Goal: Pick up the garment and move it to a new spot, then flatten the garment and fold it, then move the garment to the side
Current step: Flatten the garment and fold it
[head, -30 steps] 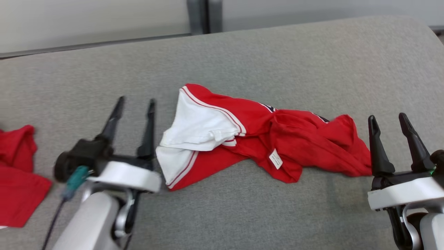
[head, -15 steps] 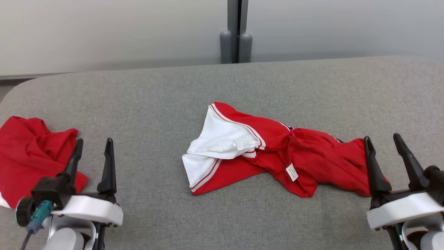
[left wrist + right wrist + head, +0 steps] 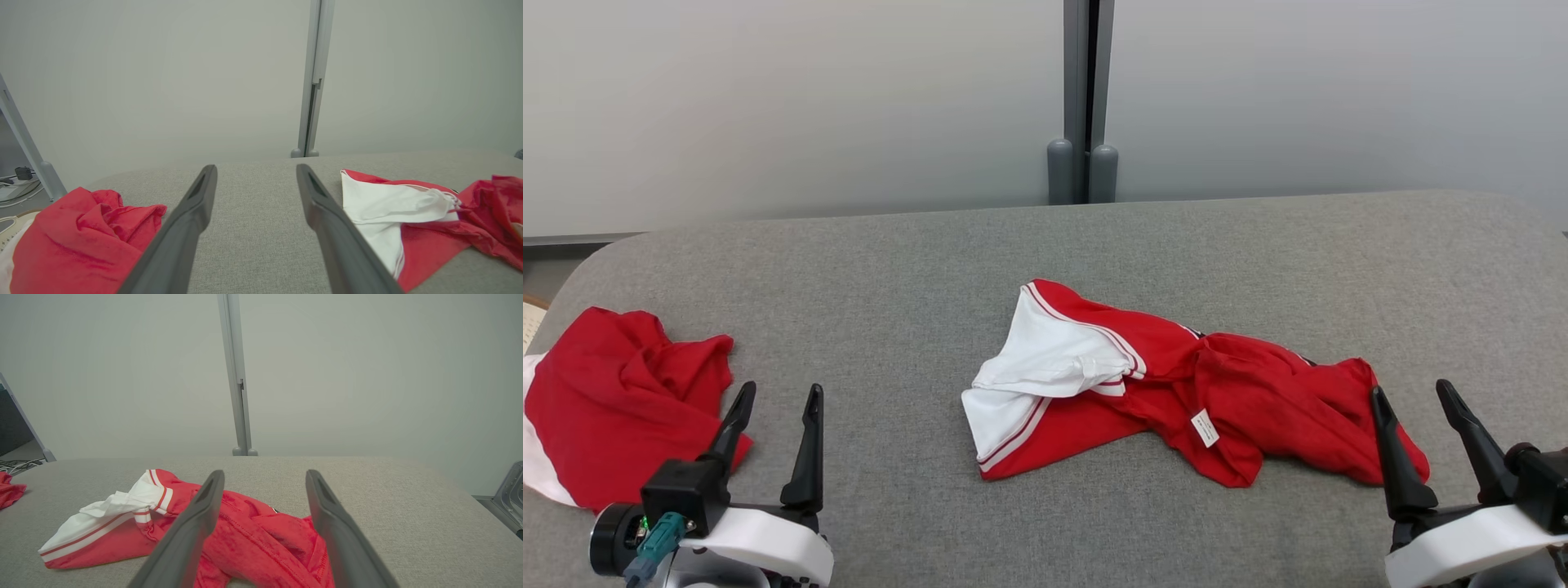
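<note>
Since a second ago the head camera has tipped upward, and the left gripper [image 3: 781,388] has drawn away from the white end of the garment [image 3: 1168,400], which it was just beside then. The garment lies crumpled in the middle of the grey padded surface [image 3: 1045,253]. Its white, red-striped part is toward the robot's left and its bunched red part toward the right, with a small white label [image 3: 1205,428] facing up. Both pincers are spread wide and hold nothing. The right gripper [image 3: 1410,387] stands at the garment's red end. In its own wrist view the red cloth [image 3: 253,535] lies under and between the fingers, though I cannot tell whether they touch it. The left gripper's fingers point over bare surface, well apart from the garment. Farther left, another red cloth [image 3: 621,408] sits in a heap near the surface's rounded corner. Behind the surface is a pale wall with a grey post [image 3: 1082,98].
</note>
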